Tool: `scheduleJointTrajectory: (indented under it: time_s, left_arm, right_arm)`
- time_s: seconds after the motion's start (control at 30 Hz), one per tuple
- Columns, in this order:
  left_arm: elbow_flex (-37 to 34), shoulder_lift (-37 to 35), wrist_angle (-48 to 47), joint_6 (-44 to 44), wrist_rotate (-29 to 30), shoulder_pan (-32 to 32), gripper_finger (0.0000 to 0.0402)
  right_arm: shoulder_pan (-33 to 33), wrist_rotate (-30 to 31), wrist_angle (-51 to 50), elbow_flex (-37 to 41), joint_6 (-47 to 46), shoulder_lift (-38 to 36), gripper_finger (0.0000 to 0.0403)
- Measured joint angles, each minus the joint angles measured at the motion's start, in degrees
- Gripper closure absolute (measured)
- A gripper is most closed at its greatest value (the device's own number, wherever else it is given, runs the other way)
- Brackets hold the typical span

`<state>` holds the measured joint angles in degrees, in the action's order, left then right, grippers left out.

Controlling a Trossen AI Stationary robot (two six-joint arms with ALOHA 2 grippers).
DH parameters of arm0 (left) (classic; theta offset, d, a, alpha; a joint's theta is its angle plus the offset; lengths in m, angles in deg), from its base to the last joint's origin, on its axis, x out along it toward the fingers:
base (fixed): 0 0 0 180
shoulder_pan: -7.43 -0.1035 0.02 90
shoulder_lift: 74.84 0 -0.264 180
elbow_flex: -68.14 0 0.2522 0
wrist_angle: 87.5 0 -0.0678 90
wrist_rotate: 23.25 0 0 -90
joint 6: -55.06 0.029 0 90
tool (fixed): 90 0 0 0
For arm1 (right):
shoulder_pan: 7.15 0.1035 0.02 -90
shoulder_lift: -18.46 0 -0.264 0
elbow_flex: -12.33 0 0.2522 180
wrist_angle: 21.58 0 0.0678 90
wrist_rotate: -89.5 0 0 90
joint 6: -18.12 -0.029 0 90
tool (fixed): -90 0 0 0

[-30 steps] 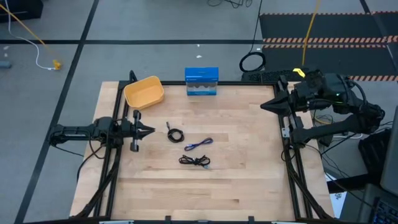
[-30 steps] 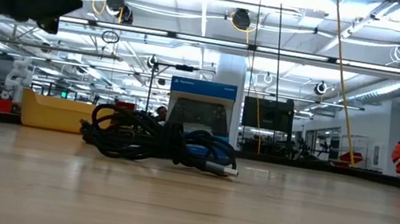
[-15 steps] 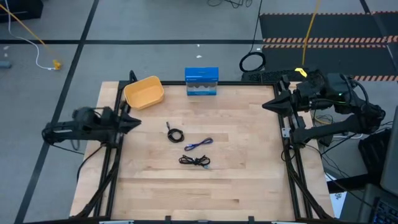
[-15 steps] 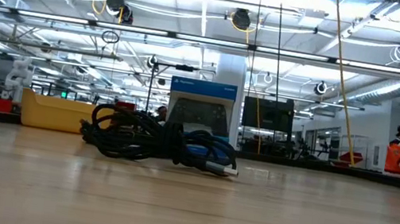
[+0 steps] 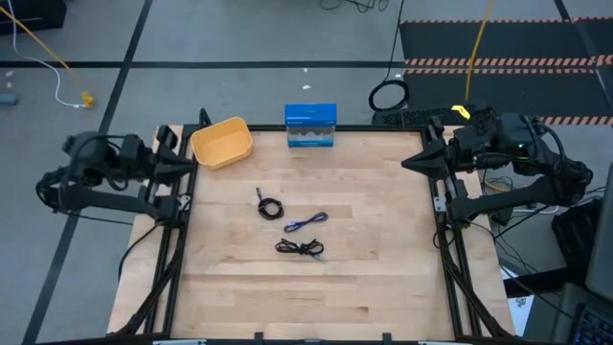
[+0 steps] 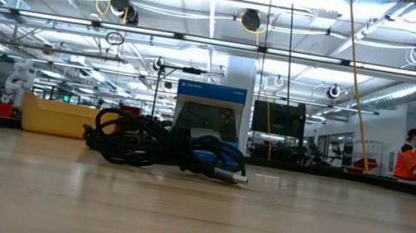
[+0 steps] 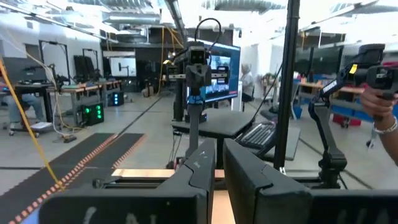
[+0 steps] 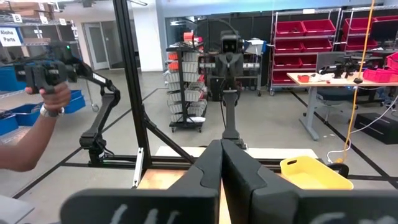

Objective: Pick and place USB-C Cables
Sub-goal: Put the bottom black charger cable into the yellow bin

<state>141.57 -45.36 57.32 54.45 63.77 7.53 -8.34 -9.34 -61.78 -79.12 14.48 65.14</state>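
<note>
USB-C Cables: 3 small bundles lie loose near the middle of the tabletop, well apart from both arms, none held.
Black coil: a black cable wound into a small ring, nearest the yellow bin.
Purple-blue one: the purple-blue cable lies stretched slantwise, just beside the other 2.
Second black: a longer black bundle sits nearest the front edge; in the low view the bundles overlap into 1 dark heap.
Handling, judged: light, limp, likely to sag and uncoil when lifted; thin strands could slip from a shallow pinch.
Where to hold, judged: across the thickest gathered part of each bundle, taking several strands at once, not a plug end.
Left gripper: raised at the left edge of the tabletop beside the bin; its fingers stand at a narrow gap, holding nothing.
Right gripper: waiting at the right edge, fingers pressed together, empty.
Other: a blue box stands at the far edge.
</note>
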Motion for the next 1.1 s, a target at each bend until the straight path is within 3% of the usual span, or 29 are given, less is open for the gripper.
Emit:
scheduleJointTrajectory:
  time_s: [0.27, 0.47, 0.83, 1.1]
  left_arm:
    - [18.29, 10.95, -12.48, 0.49, 0.0, 0.02, 0.0366]
    - [26.91, 15.36, -16.17, 1.83, 0.0, 0.01, 0.0366]
    - [28.47, 16.02, -16.67, 3.07, 0.0, -0.02, 0.0366]
    - [28.47, 16.64, -16.83, 3.12, 0.0, -0.02, 0.0366]
  right_arm:
    - [0.0, 0.0, 0.0, 0.0, -0.13, -0.02, 0.0403]
    - [0.0, 0.0, 0.02, 0.0, -0.15, 0.07, 0.0403]
    - [0.0, 0.0, 0.2, 0.0, -0.22, 1.01, 0.0403]
    - [0.0, 0.0, 6.19, 0.0, -0.4, 4.52, 0.0403]
